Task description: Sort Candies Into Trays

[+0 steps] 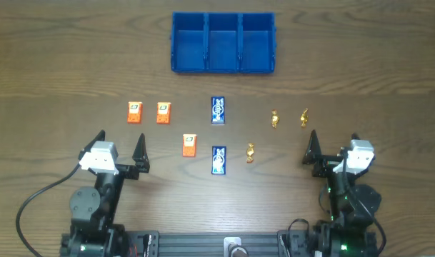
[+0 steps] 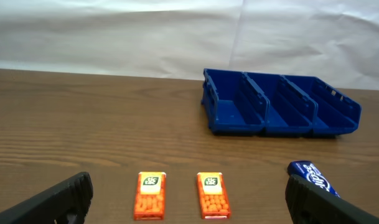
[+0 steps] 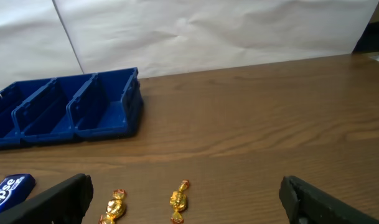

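Observation:
A blue three-compartment tray stands at the back middle, its compartments empty. Three orange candy boxes lie left of centre; two of them show in the left wrist view. Two blue packs lie in the middle. Three gold-wrapped candies lie on the right, two ahead of the right gripper. The left gripper and right gripper both stand open near the front, holding nothing.
The wooden table has free room on both sides of the tray and along its left and right. A white sheet hangs behind the table's far edge.

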